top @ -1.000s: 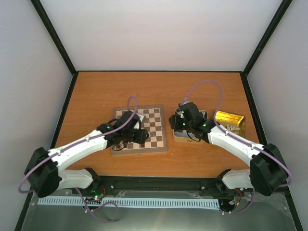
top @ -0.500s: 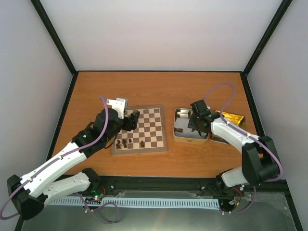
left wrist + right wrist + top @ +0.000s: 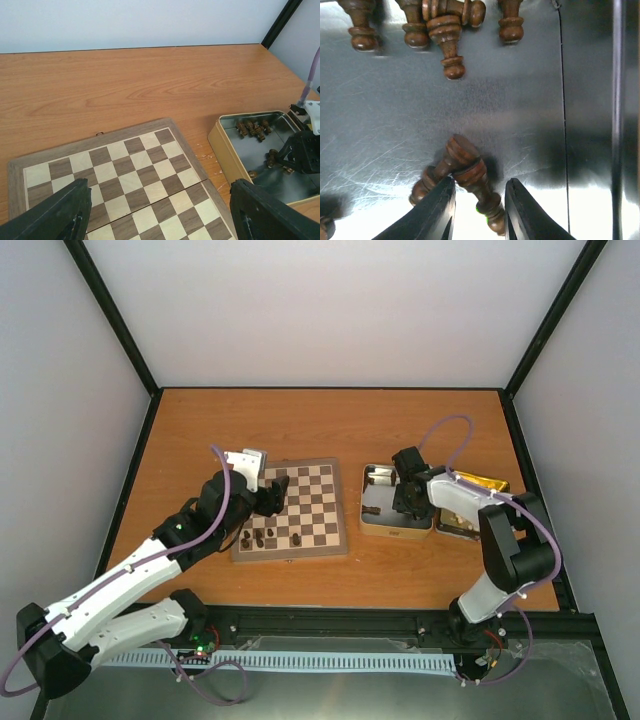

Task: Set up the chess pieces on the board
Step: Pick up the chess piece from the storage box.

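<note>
The chessboard (image 3: 305,502) lies left of centre, with a few dark brown chess pieces (image 3: 262,537) standing on its near left squares. My left gripper (image 3: 272,490) hovers open and empty over the board's far left part. In the left wrist view its fingers (image 3: 55,215) stand wide apart above bare squares (image 3: 130,175). My right gripper (image 3: 405,498) is down inside the silver tin (image 3: 372,512). In the right wrist view (image 3: 477,215) its open jaws straddle a lying dark piece (image 3: 480,192), with a second piece (image 3: 437,172) against it. Cream pieces lie in the gold tin.
More dark pieces (image 3: 450,30) lie at the tin's far end, also seen in the left wrist view (image 3: 252,129). A gold tin (image 3: 480,492) sits right of the silver one. Black frame posts border the table.
My left gripper has lifted off the board's near left squares and drawn back toward the far left, uncovering the pieces there. My right gripper has shifted right and down into the silver tin.
</note>
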### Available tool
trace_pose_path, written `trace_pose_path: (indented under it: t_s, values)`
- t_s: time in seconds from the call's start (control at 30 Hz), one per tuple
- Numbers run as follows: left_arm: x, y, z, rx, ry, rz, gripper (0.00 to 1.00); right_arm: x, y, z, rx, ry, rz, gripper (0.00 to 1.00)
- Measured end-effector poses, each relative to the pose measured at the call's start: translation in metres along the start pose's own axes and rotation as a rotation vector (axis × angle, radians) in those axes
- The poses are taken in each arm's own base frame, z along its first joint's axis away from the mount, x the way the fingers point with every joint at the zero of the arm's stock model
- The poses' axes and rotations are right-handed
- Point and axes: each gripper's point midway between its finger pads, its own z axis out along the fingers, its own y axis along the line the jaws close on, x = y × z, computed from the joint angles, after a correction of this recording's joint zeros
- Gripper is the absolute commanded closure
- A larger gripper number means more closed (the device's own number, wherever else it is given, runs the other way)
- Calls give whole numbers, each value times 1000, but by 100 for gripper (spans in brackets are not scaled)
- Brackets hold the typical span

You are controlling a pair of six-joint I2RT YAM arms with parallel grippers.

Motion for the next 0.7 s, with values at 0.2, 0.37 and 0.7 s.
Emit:
trace_pose_path:
  t_s: [0.2,0.37,0.7]
  values:
    - [3,0,3,-4,12,3,23,1,-6,13,24,27,-27,72]
    - [5,0,4,-5,16,5,23,-8,2,16,-21,15,-51,92]
    - [9,-9,9,44,37,0,22,-24,40,-16,-281,-94,-49,93]
